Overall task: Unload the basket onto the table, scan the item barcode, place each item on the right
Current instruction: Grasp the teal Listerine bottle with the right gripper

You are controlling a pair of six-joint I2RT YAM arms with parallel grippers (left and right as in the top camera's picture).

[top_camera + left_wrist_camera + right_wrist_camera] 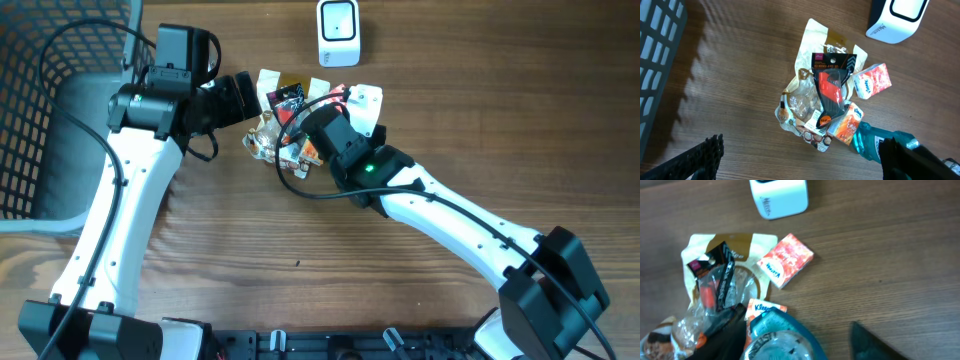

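Your left arm runs up the left side of the tabletop [450, 90] from the near edge and bends by the basket [25, 120]. Its left hand [248, 97] is turned right, level with the pile [820, 100] and just beside its left side. Fingers spread wide, nothing between them.

Your right arm reaches diagonally from the near right corner, and the right hand [795, 325] sits low over the near right part of the pile. Its fingers stand apart around a teal item [777, 332]. One finger looks to be against it and the other shows a gap, so it isn't clamped.

The teal item is at the pile's near right edge, touching a tissue pack [846, 125]. The pile is mid-tabletop toward the far edge: a pouch [815, 45] at the bottom, a black-red carded item [830, 85] on top, and a second tissue pack [785, 260] just beside the pouch on the right.

The scanner [338, 32] stands at the far edge, near the pile but apart from it.

The basket is at the far left corner, only partly in view, so its contents can't be told.
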